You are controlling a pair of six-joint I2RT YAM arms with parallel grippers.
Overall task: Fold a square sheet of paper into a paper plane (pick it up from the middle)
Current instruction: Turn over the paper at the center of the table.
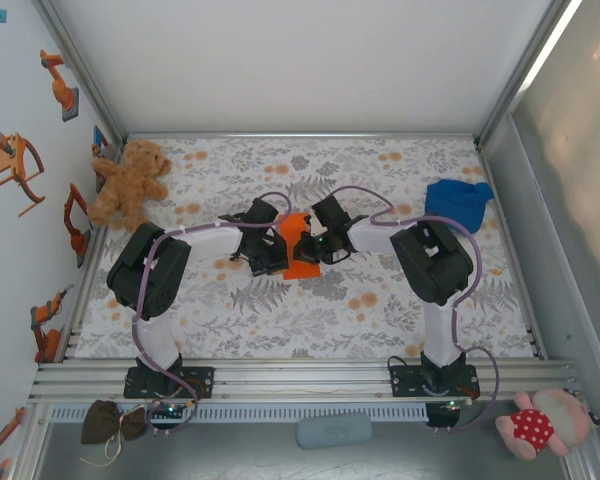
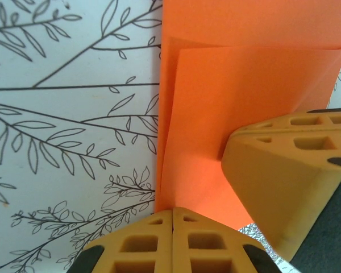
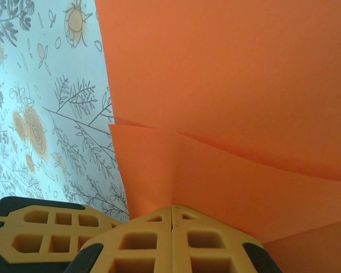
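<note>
Centre of the tabletop [image 1: 380, 310], seen from above: the square sheet of paper [image 1: 300, 262], already partly folded into a narrower orange shape, long axis running 12 to 6 o'clock. On its 9 o'clock side, the left gripper [image 1: 280, 250]; on its 3 o'clock side, the right gripper [image 1: 316, 247]. About equally near, both at the paper's edges, tips facing each other across it. Both closed tight, fingertips together, set down on the paper rather than spread around it. Impossible to tell whether a layer is caught between either pair of tips.

Judged from that layout: fold line along the 12–6 axis, grippers to either side of it. Any pressing stroke better run along that axis than across it, with one gripper pinning while the other travels.

From above, no reading of the layers: too small. From the left wrist, plain enough: left gripper [image 2: 173, 219] at 6 o'clock of the frame, at the paper's near edge. A folded-over flap on a lower layer, flap edge sitting just inside the lower edge at 9 o'clock. An orange finger [image 2: 284, 182] of the right gripper coming in from 4 o'clock, resting on the flap.

From the right wrist: right gripper [image 3: 171, 216] at 6 o'clock, on the orange. A flap edge slanting across the frame with a shadow line under it, so probably not yet pressed flat. A finger [image 3: 40, 239] of the left gripper just beside, at 7 o'clock.

Well apart from all this: teddy bear [image 1: 130, 185] at 10 o'clock, blue cloth [image 1: 458, 203] at 2 o'clock.
</note>
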